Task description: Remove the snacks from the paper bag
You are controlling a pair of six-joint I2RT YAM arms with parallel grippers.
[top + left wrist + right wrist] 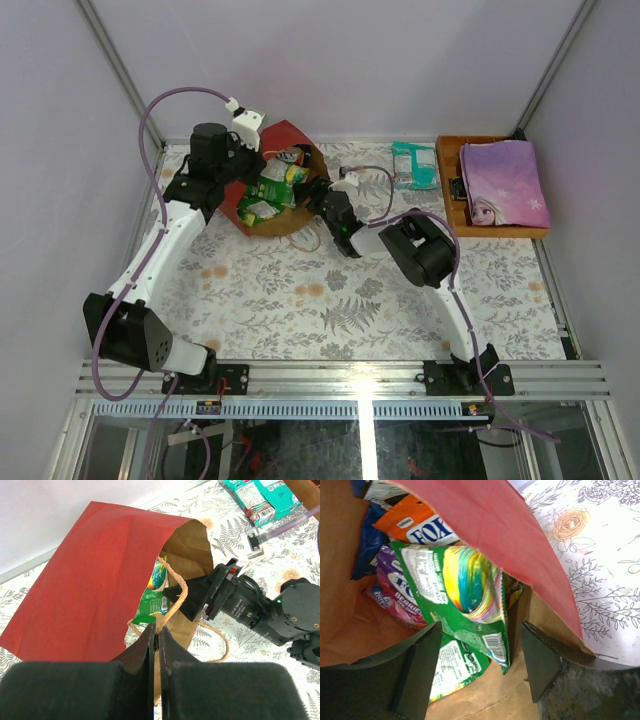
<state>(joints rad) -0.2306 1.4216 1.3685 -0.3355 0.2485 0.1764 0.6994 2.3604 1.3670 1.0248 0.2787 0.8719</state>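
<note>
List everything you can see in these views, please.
paper bag: one, red outside, brown inside, lying on the table
green packets: two, green, in the bag's mouth
orange packet: one, orange, deeper inside the bag
purple packet: one, purple, partly behind the green ones
blue bag: one, blue, far back inside
wooden tray: one, orange-brown, table's far right
book: one, purple, in the tray
teal packet: one, teal, on table beside tray
left hand: one, black, shut on the bag's handle
right hand: one, black, open around a green packet
</note>
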